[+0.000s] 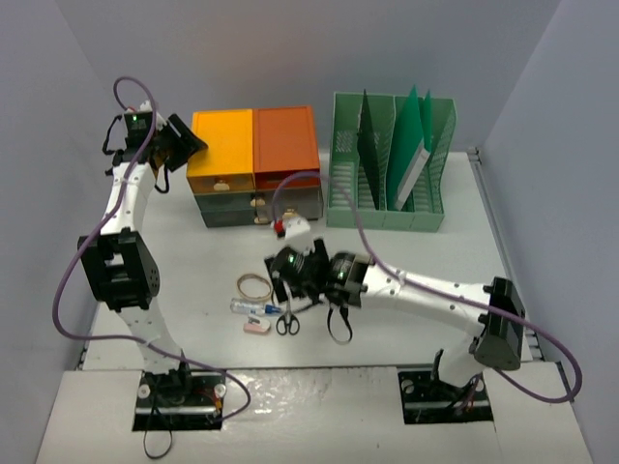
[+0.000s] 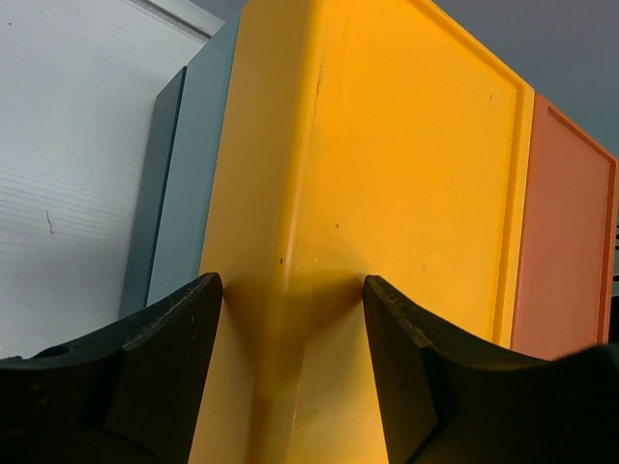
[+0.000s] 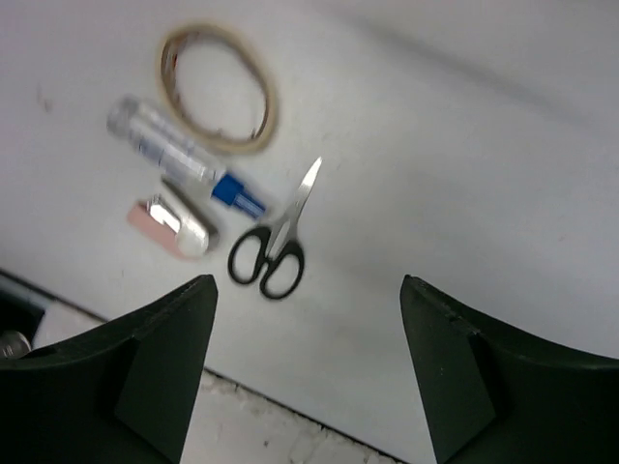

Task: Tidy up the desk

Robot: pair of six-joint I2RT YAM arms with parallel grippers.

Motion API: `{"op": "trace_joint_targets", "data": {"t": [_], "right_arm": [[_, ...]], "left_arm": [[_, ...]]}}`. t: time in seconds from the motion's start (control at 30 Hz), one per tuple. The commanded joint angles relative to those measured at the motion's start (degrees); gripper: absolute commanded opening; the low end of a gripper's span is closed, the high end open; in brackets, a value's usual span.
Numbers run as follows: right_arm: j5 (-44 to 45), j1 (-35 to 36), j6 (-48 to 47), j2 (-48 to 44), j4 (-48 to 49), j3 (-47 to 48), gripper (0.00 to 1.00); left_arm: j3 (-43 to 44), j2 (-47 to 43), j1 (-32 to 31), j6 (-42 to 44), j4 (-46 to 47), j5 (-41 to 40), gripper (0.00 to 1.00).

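Desk [image 1: 416,256] fills the view, walls [image 1: 58,116] on three sides, bare room right of the scissors [image 3: 271,246]. Right tool [image 3: 308,285] hangs above them, spread, empty. Left tool [image 2: 290,280] spread astride the yellow drawer unit [image 2: 387,174] corner.

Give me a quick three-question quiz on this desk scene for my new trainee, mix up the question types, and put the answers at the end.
1. True or false: the right gripper is holding the black-handled steel scissors.
2. The left gripper sits at a corner of which thing? A. the yellow-topped plastic drawer unit B. the green slotted file rack C. the tan ring
3. Fill in: the clear plastic tube lying on the off-white desk has a ____ cap.
Key: 1 false: its fingers stand open above the scissors, which lie on the desk. 2 A. 3 blue.
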Motion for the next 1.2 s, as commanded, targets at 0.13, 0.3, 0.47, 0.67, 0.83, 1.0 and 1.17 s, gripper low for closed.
{"op": "trace_joint_targets", "data": {"t": [0.13, 0.3, 0.47, 0.67, 0.83, 1.0, 1.17], "right_arm": [[-2.2, 12.9, -0.9, 3.8, 7.5, -8.0, 0.64], [-2.8, 14.1, -2.0, 7.1, 13.2, -10.8, 0.63], [-1.4, 14.4, -4.1, 11.1, 15.2, -9.7, 0.62], [-0.5, 14.6, -9.1, 15.0, 18.2, -6.6, 0.61], [2.4, 14.4, -13.4, 19.2, 19.2, -1.3, 0.61], [1.6, 13.0, -16.4, 21.6, 19.5, 2.4, 0.61], [-0.3, 11.3, -17.8, 22.9, 19.9, 2.9, 0.61]], "left_arm": [[-2.4, -6.0, -0.1, 2.9, -5.2, -2.9, 0.56], [-4.0, -8.8, -0.1, 3.6, -5.1, -3.6, 0.56], [-5.8, -11.8, -0.1, 3.7, -4.6, -4.1, 0.56], [-5.3, -13.7, 0.0, 5.0, -5.9, -5.0, 0.56], [-5.3, -15.3, 0.0, 5.1, -6.2, -5.7, 0.56], [-5.0, -17.0, 0.1, 5.6, -6.9, -6.4, 0.56], [-5.8, -19.0, 0.3, 5.7, -7.4, -7.0, 0.56]]}}
